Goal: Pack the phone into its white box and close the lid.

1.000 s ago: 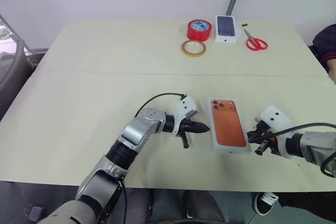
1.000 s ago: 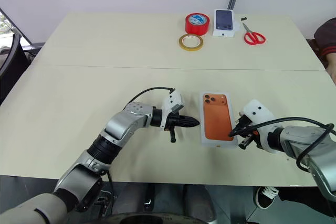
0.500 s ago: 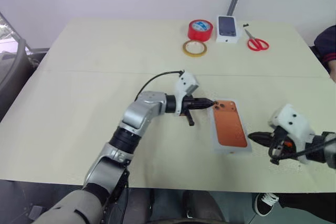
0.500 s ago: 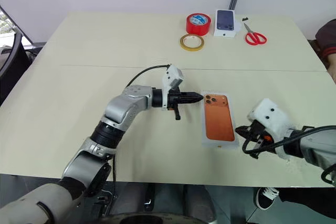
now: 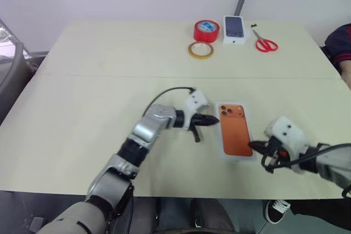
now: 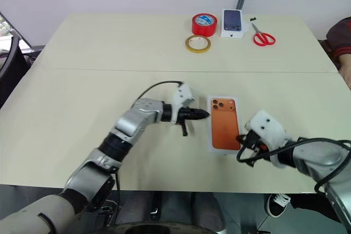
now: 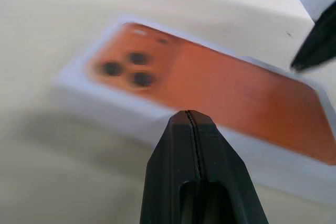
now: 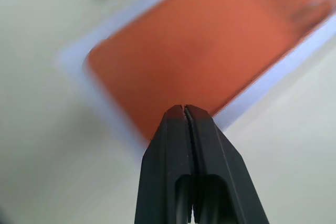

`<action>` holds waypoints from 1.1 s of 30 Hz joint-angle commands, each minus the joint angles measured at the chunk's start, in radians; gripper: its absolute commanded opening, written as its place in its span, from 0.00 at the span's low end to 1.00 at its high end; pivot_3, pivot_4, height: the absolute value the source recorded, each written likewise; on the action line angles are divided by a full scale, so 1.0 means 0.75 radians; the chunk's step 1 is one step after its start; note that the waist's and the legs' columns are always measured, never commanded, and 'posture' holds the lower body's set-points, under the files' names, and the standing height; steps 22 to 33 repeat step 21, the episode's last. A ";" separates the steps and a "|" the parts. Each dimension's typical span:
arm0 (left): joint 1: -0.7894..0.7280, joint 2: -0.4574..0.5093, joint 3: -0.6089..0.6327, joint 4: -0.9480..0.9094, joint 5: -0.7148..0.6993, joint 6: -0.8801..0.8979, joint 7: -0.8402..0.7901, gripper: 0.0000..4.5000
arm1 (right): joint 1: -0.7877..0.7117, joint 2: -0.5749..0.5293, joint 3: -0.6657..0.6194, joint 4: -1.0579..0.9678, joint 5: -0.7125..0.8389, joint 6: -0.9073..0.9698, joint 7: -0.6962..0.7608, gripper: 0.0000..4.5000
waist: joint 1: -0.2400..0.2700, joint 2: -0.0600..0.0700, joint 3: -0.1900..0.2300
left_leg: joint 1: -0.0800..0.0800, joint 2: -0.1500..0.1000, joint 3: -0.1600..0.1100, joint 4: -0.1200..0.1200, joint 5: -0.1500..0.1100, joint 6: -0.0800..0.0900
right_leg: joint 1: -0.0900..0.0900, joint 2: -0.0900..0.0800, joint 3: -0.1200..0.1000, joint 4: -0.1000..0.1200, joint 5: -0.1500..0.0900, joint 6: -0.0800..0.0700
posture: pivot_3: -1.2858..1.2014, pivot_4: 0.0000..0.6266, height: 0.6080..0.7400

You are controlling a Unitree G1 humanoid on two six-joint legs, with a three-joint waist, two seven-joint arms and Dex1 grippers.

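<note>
The orange phone, camera lenses at the far end, is a picture on the lid of the closed white box near the table's front. My left gripper is shut and empty, its tip at the box's left rim beside the pictured cameras; the left wrist view shows the phone picture and the rim just past the tip. My right gripper is shut and empty at the box's near right corner, and in its wrist view it hovers over the phone picture and the rim. The lid is on the box.
At the back of the table stand a red tape roll, a yellowish tape ring, a small white carton printed with a phone picture and red scissors. A person's sleeve shows at the right edge.
My left gripper has moved from the middle of the box's left side toward its far, camera end. My right gripper drew back from the box, then returned to its near right corner.
</note>
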 commanded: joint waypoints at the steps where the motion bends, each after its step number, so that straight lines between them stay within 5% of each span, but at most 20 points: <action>1: 0.057 0.153 0.204 -0.186 -0.081 0.010 0.018 0.00 | -0.086 0.033 -0.105 0.041 0.029 -0.063 -0.005 0.01 | 0.000 0.001 0.000 | 0.000 0.000 0.000 0.000 0.000 0.000 | 0.000 0.000 0.000 0.000 0.000 0.000 | 0.52 0.24 1.00; 5: 0.220 0.437 0.469 -0.275 -0.133 0.012 0.030 0.00 | -0.186 0.049 -0.114 0.196 0.012 -0.146 0.004 0.01 | -0.014 0.001 0.000 | 0.000 0.000 0.000 -0.001 0.000 0.000 | 0.000 -0.001 0.000 -0.001 0.000 0.000 | 0.52 0.24 1.00; 10: 0.374 0.610 0.649 -0.287 -0.167 0.000 0.057 0.00 | -0.292 0.071 -0.060 0.324 0.019 -0.219 0.022 0.01 | -0.003 0.001 0.001 | 0.000 -0.001 0.000 -0.001 0.000 0.000 | 0.000 -0.003 -0.001 -0.001 0.000 0.000 | 0.52 0.24 1.00; 33: 0.541 0.639 0.743 -0.404 -0.209 0.048 0.200 0.00 | -0.338 0.120 0.056 0.401 0.001 -0.319 0.038 0.01 | 0.011 0.000 0.001 | -0.001 -0.001 0.001 -0.001 0.000 0.000 | 0.000 -0.005 -0.001 -0.001 0.000 0.000 | 0.52 0.24 1.00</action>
